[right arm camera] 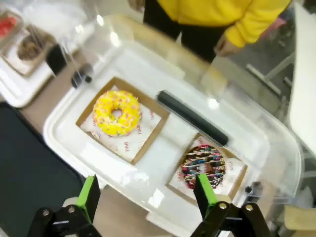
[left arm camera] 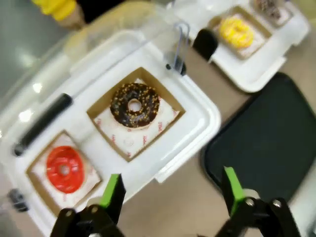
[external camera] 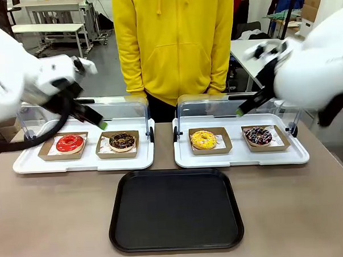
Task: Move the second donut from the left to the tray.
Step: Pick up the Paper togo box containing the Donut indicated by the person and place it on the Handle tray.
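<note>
Front view: you are looking at four donuts (external camera: 203,139) sitting across two white display trays (external camera: 82,163). The chocolate sprinkled donut (external camera: 122,141) is lying in the left one and the single black tray (external camera: 175,211) is waiting bare, so the whole move is left.

Left wrist view: your left gripper (left arm camera: 173,190) is hovering above that donut's display tray, fingers spread, gripping nothing.

Right wrist view: your right gripper (right arm camera: 148,190) is hanging open too.
</note>
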`<action>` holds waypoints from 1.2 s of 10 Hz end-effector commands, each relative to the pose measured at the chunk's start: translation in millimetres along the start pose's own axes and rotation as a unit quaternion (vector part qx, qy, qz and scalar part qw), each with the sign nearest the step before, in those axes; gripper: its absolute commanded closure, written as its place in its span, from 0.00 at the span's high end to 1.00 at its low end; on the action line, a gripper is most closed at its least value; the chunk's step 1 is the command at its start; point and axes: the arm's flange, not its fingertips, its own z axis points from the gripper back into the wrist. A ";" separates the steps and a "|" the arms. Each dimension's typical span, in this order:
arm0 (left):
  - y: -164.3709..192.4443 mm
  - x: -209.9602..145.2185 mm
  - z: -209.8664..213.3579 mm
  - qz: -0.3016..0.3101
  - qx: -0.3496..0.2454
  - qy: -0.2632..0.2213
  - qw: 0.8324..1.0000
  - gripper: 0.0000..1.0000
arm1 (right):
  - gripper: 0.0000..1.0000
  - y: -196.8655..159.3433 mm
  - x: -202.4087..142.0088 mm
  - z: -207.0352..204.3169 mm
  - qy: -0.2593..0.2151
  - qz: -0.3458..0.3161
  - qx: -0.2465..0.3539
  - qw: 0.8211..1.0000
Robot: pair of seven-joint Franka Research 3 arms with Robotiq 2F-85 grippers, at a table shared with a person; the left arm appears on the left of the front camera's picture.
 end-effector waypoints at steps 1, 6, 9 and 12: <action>54.3 -4.5 35.9 -0.043 -0.077 0.019 0.996 1.00 | 1.00 -74.2 -34.0 42.0 -0.033 0.015 0.063 0.997; 165.2 -71.9 107.5 -0.155 -0.195 -0.094 0.964 1.00 | 1.00 -178.0 -141.1 86.2 -0.160 0.065 0.141 0.975; 205.5 -109.9 117.6 -0.189 -0.233 -0.162 0.940 1.00 | 1.00 -194.4 -163.4 94.8 -0.206 0.087 0.159 0.962; 200.1 -135.2 120.0 -0.216 -0.223 -0.192 0.931 1.00 | 1.00 -198.4 -174.9 102.4 -0.230 0.083 0.173 0.954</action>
